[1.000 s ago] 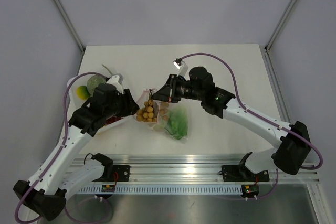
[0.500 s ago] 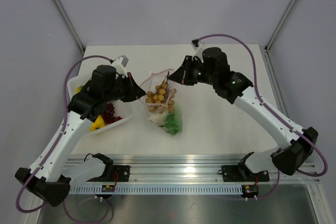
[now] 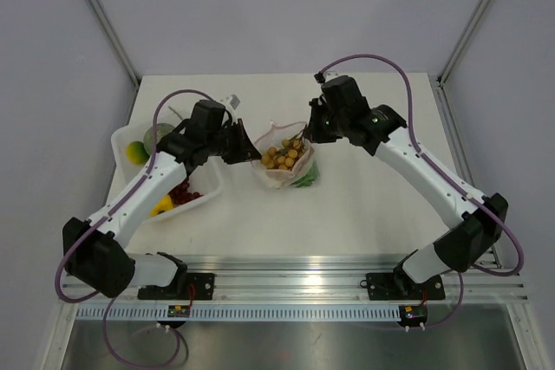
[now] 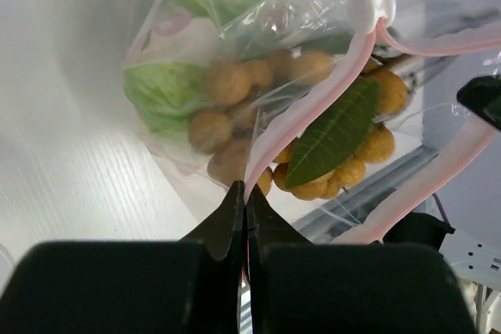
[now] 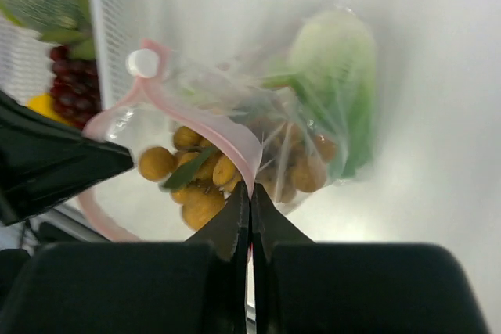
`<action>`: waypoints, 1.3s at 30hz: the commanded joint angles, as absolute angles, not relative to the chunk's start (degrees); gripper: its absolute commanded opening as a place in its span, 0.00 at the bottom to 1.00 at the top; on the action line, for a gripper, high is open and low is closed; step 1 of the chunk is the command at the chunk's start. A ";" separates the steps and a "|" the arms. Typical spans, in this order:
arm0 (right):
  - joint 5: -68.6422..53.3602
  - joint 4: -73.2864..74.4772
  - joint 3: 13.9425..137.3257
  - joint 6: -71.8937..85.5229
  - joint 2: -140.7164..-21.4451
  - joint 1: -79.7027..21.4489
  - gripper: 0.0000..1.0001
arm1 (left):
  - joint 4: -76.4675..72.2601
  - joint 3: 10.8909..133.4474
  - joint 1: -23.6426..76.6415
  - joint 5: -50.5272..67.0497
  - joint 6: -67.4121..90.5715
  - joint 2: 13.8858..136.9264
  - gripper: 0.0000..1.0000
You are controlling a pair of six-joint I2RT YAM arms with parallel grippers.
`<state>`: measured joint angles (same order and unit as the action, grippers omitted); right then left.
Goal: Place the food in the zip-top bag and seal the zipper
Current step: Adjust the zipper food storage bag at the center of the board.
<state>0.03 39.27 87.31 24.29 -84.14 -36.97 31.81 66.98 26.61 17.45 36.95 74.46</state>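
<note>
The zip-top bag (image 3: 279, 178) hangs between my two grippers with its mouth open upward. Inside it are the bunch of tan-brown balls (image 3: 284, 155) with a green leaf, and leafy lettuce (image 3: 306, 178). My left gripper (image 3: 258, 155) is shut on the left side of the pink zipper (image 4: 305, 107), its tips (image 4: 246, 193) pinching the strip. My right gripper (image 3: 308, 134) is shut on the opposite side of the strip (image 5: 211, 132). A white slider (image 4: 364, 5) sits at one end of the zipper. In the right wrist view the balls (image 5: 196, 193) lie just beyond the tips.
A white tray (image 3: 208, 188) stands left of the bag, under my left arm. It holds dark red grapes (image 3: 180, 192), a yellow piece (image 3: 162, 205), a yellow-green fruit (image 3: 134, 152) and a round green item (image 3: 159, 136). The aluminium rail (image 3: 286, 288) runs along the near edge.
My left gripper swung right from over the tray to the bag's mouth and shut on the zipper strip. The right gripper carried the bag back and to the right.
</note>
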 commanded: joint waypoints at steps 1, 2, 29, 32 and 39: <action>5.89 45.16 99.97 17.50 -84.28 -36.74 0.00 | 30.58 73.79 26.89 19.60 37.27 71.19 0.00; 5.11 45.78 102.54 15.84 -84.55 -36.74 0.00 | 31.37 75.74 26.98 19.95 37.27 70.93 0.00; -3.32 42.46 97.49 21.00 -76.57 -35.77 0.56 | 21.45 67.50 33.84 15.91 46.40 68.12 0.00; -5.35 40.26 90.28 24.24 -71.03 -36.03 0.58 | 20.74 66.71 33.84 14.94 47.99 67.50 0.00; -0.35 40.95 79.20 29.62 -64.25 -44.20 0.60 | 19.86 67.50 33.84 14.24 49.92 68.64 0.00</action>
